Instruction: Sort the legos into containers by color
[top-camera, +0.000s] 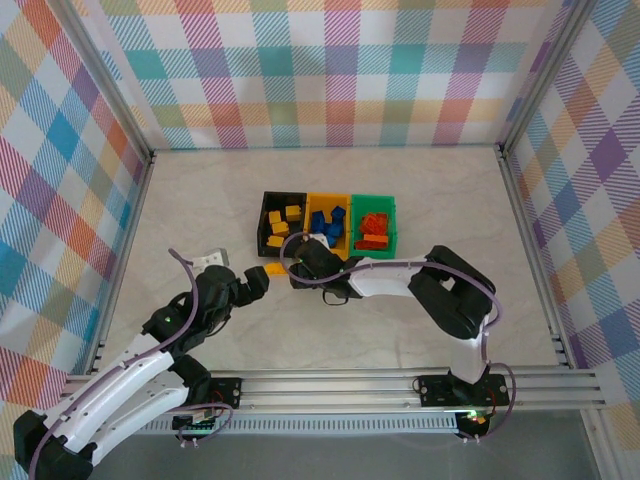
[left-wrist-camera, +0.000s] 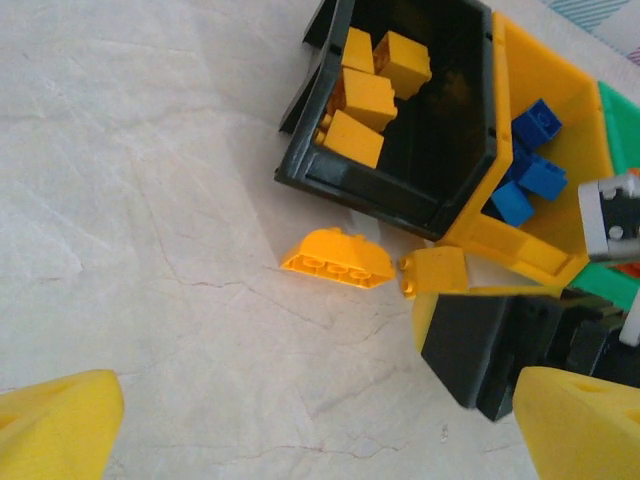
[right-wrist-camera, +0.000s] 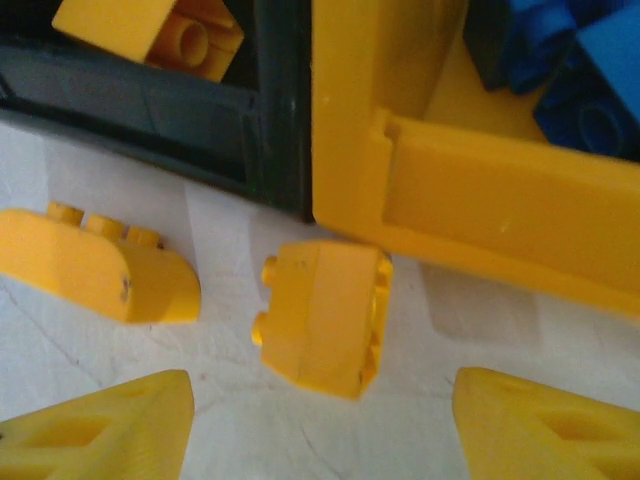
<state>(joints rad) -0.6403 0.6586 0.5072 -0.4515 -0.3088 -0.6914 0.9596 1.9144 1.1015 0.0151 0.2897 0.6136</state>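
Flanking yellow brick (right-wrist-camera: 322, 315), right pincer (right-wrist-camera: 320, 430), by bin wall (right-wrist-camera: 500, 200)

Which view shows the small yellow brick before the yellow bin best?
Right wrist: the small yellow brick sits large at the centre, studs visible. Left wrist shows the brick smaller. From the top it is too small to tell.

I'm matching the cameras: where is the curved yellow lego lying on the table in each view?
Top external: curved yellow lego just below the black bin.
Left wrist: lego at centre, below the bin.
Right wrist: lego at left, below the bin.
Shared landmark: the black bin.
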